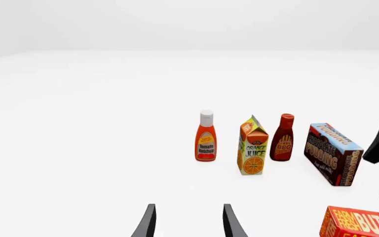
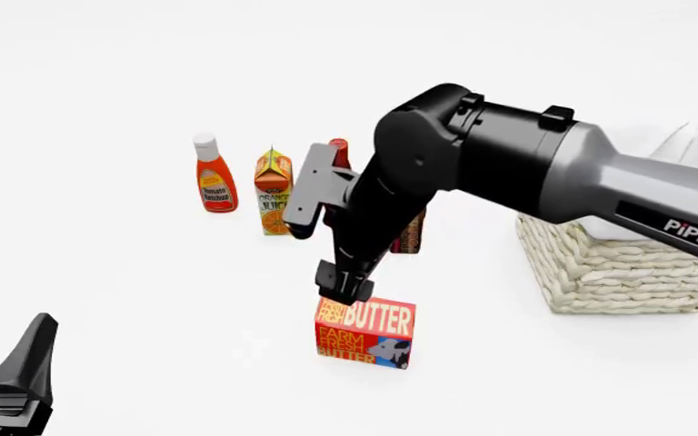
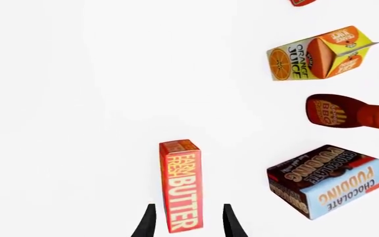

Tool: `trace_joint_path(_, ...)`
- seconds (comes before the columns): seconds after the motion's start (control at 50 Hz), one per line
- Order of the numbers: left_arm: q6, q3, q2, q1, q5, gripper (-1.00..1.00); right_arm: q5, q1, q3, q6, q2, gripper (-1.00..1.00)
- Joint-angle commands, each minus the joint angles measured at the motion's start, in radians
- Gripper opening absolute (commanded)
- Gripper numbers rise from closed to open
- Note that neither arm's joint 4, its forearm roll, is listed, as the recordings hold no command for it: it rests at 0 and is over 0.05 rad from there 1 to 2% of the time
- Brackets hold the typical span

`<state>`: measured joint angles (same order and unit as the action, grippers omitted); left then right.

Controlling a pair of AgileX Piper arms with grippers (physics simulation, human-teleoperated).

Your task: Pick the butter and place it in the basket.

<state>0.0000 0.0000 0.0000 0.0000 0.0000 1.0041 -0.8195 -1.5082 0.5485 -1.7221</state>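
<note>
Right end effector (image 3: pixel 186 219) is over the butter (image 2: pixel 365 332), fingers spread either side of the box's top edge, not closed on it. Butter stands upright on the white counter (image 2: pixel 143 300), near side of the grocery row, well apart from the basket (image 2: pixel 622 272) at right. Behind it: ketchup bottle (image 2: pixel 214 174), orange juice carton (image 2: pixel 274 193), BBQ sauce bottle (image 1: pixel 282 138), chocolate pudding box (image 1: pixel 333 154). Left end effector (image 1: pixel 186 222) is low at the near left, fingers apart, holding nothing.
</note>
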Motion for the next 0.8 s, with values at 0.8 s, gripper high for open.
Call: trace_joint_path(0.8, 0.000, 0.000, 0.000, 0.000, 0.000, 1.00, -0.076, -0.020, 0.083, -0.027, -0.009, 1.00)
